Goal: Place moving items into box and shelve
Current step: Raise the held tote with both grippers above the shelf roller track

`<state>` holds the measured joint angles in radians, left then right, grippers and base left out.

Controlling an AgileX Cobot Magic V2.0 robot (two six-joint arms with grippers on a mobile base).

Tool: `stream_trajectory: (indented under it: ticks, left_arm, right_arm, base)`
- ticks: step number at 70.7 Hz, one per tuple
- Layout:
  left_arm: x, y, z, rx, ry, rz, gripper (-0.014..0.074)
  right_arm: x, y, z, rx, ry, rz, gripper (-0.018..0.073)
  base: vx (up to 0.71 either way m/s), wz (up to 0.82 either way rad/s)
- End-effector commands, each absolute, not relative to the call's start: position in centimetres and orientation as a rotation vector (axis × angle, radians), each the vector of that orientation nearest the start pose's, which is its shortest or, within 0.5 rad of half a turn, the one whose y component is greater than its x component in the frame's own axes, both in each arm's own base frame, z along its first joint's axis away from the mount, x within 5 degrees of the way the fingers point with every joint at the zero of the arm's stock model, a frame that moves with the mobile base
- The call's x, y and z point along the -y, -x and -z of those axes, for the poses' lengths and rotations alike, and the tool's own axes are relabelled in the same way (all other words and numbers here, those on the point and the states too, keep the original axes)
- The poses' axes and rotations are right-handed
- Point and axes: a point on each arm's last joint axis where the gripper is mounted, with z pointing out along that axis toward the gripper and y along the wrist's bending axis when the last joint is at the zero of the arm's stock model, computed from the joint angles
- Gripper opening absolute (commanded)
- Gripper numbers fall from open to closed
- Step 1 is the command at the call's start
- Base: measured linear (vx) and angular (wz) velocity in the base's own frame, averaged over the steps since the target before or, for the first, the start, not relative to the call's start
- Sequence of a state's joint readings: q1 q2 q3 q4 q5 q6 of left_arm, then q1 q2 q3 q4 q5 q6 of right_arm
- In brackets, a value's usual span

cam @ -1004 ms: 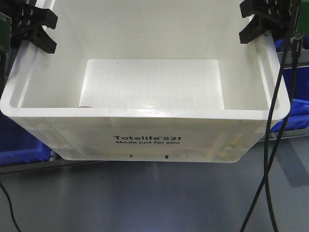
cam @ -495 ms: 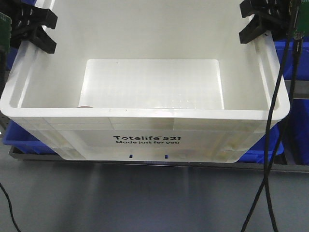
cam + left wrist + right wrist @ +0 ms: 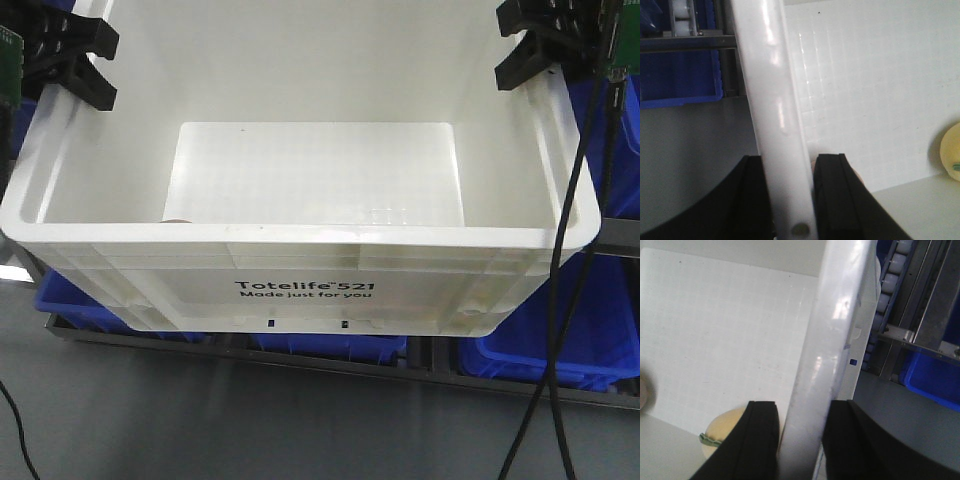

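— How far along are they, from where you're standing?

— Well on, I'd say. The yellow-orange plush [image 3: 726,431] is lying inside the box [image 3: 300,292], down against the near wall, right of the middle, green leaf showing. The left wrist view is catching a pale yellow round edge low in the box too; I can't tell whether that's the same toy. The brownish-pink one I'm not making out clearly.

— And the arms?

— Both are holding the box off the ground. The left gripper [image 3: 792,197] is clamping the ribbed rim, one jaw inside the wall, one outside. The right gripper [image 3: 800,437] is doing the same on the opposite rim.

— So what's left?

— Shelving it, I'd judge. The packing is looking finished, or nearly.

— What's underneath?

— No tabletop. A grey floor [image 3: 300,420] is showing below, and a low metal rack carrying blue bins [image 3: 560,330] is sitting right under and behind the box, with roller tracks [image 3: 890,280] off to the right side
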<state>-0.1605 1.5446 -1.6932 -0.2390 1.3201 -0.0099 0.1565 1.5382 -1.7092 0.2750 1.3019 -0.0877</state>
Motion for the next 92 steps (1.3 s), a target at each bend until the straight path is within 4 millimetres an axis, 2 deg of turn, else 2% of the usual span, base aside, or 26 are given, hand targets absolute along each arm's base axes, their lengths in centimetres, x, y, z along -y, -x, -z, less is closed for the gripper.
stream_trajectory:
  ticks: [1, 92]
  left_arm:
    - [8.38, -29.06, -44.59, -2.432, -0.21, 0.572, -0.0017]
    - [8.38, -29.06, -44.59, -2.432, -0.21, 0.572, -0.0017]
  right_arm:
    - [-8.43, -28.73, -45.13, -2.392, 0.329, -0.583, -0.0011]
    - [-8.43, -28.73, -45.12, -2.392, 0.329, -0.582, -0.0011]
  base:
    - [0.19, 0.08]
    - [0.14, -0.1]
